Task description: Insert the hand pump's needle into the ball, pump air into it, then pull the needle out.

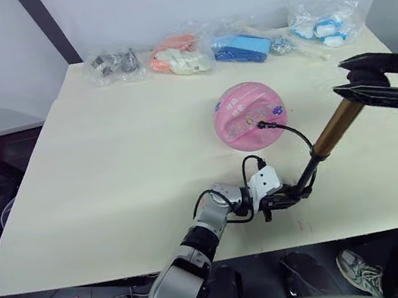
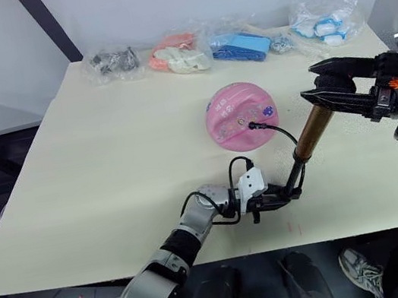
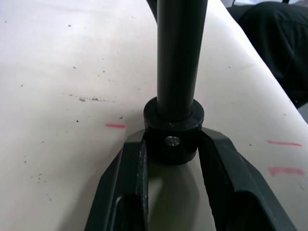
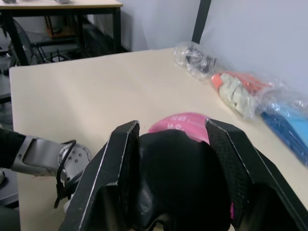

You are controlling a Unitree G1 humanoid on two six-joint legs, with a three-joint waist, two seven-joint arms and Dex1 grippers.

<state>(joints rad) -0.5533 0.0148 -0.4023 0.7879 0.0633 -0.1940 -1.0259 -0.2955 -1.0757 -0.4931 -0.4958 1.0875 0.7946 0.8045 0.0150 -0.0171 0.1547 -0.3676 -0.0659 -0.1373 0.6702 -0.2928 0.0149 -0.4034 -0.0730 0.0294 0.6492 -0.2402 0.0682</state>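
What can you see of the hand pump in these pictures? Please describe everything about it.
The hand pump is a slim gold-bronze metal cylinder with black ends, tilted over the table's near right part. The left hand clamps its lower black cap against the table; the right hand closes around the black handle at its raised end. A thin black hose curves from the pump to the pink ball, where its fitting sits on the ball's top.

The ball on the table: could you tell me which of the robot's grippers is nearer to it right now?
Left. The right gripper holds the pump's handle high above the table, toward the robot's right. The left gripper clamps the pump's base near the table's front edge.
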